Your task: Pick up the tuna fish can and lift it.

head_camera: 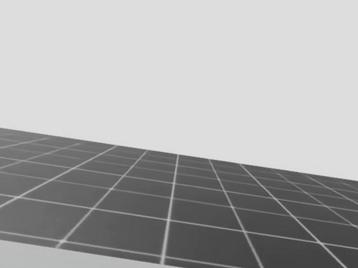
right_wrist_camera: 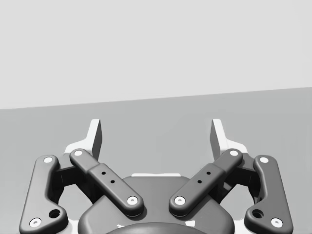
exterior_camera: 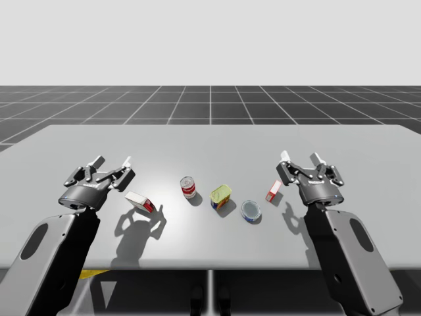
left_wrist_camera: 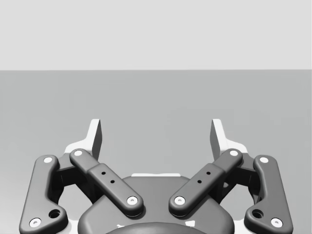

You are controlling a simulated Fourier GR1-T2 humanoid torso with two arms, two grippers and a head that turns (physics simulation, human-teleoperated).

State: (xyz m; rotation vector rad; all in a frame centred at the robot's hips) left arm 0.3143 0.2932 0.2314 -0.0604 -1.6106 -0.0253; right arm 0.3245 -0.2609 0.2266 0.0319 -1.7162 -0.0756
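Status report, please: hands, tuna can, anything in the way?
Both open, empty: left hand, right hand. Untouched on table: tuna can. Between it and right hand: small red box.

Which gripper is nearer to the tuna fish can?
Right. The right gripper is a little behind the tuna fish can, to its right; the left gripper is far to its left, past the red can.

My left gripper (exterior_camera: 113,161) and right gripper (exterior_camera: 300,158) are hovering over the table (exterior_camera: 210,141), near its opposite ends, both gaping wide, gripping nothing.
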